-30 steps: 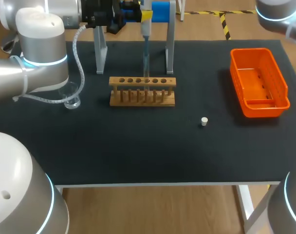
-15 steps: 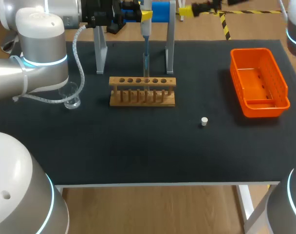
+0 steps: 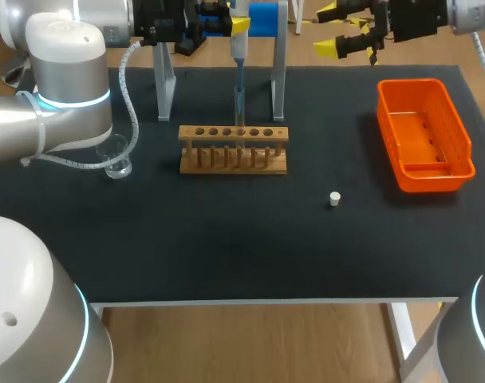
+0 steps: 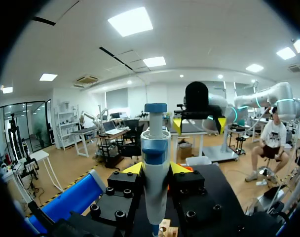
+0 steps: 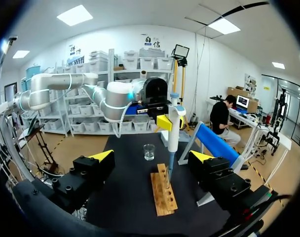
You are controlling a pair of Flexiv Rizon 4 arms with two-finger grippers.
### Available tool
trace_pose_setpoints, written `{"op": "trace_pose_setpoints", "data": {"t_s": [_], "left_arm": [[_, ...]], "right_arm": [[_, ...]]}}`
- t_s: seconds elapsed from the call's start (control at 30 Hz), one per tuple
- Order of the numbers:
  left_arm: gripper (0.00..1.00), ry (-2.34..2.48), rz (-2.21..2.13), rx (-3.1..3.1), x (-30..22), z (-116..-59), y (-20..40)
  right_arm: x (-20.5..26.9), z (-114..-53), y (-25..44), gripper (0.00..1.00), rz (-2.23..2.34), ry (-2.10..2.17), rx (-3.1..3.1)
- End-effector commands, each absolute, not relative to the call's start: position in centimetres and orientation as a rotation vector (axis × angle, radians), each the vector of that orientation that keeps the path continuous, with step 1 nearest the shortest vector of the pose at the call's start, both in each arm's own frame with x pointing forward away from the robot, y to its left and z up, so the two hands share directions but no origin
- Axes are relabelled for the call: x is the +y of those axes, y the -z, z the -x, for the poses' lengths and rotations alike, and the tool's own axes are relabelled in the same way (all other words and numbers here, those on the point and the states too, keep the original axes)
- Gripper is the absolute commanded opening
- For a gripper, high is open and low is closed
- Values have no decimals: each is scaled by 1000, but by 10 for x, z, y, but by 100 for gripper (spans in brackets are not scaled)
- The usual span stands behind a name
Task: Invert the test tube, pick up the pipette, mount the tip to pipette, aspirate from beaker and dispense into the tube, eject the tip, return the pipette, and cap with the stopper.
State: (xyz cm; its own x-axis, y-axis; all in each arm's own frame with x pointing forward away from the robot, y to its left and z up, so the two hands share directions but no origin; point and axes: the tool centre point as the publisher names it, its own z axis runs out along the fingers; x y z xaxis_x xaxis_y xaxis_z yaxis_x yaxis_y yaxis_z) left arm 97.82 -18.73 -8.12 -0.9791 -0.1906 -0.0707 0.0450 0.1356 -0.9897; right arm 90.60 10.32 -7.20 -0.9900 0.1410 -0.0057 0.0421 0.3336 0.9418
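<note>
My left gripper [image 3: 236, 24] is shut on the white-and-blue pipette [image 3: 238, 48], which hangs upright over the wooden rack [image 3: 233, 149]. In the left wrist view the pipette [image 4: 155, 158] stands between the gripper's [image 4: 156, 169] yellow tips. Its tip reaches down into the clear test tube [image 3: 239, 108] standing in the rack. My right gripper [image 3: 330, 30] hovers open at the table's far edge, right of the pipette, holding nothing. Ahead of the right gripper [image 5: 152, 157] are the pipette [image 5: 173, 131], the rack [image 5: 164, 192] and the beaker [image 5: 149, 151]. A white stopper [image 3: 334, 199] lies right of the rack.
The glass beaker [image 3: 117, 163] stands left of the rack, under my left arm. An orange bin [image 3: 423, 134] sits at the right side. The metal pipette stand [image 3: 278, 80] with a blue bar rises behind the rack.
My right gripper has come into the head view from the upper right, moved left and opened wide. The left arm and the pipette have stayed put.
</note>
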Motion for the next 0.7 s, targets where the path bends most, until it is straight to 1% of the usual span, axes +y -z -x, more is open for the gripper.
{"op": "trace_pose_setpoints", "data": {"t_s": [0.03,0.27,0.7], "left_arm": [[0,1948,146,2227,-188,-979,81],[0,1948,146,2227,-188,-979,81],[0,1948,146,2227,-188,-979,81]], "right_arm": [[103,-906,72,100,-170,-1756,2495],[103,-906,72,100,-170,-1756,2495],[96,-887,140,100,-134,-1738,2490]]}}
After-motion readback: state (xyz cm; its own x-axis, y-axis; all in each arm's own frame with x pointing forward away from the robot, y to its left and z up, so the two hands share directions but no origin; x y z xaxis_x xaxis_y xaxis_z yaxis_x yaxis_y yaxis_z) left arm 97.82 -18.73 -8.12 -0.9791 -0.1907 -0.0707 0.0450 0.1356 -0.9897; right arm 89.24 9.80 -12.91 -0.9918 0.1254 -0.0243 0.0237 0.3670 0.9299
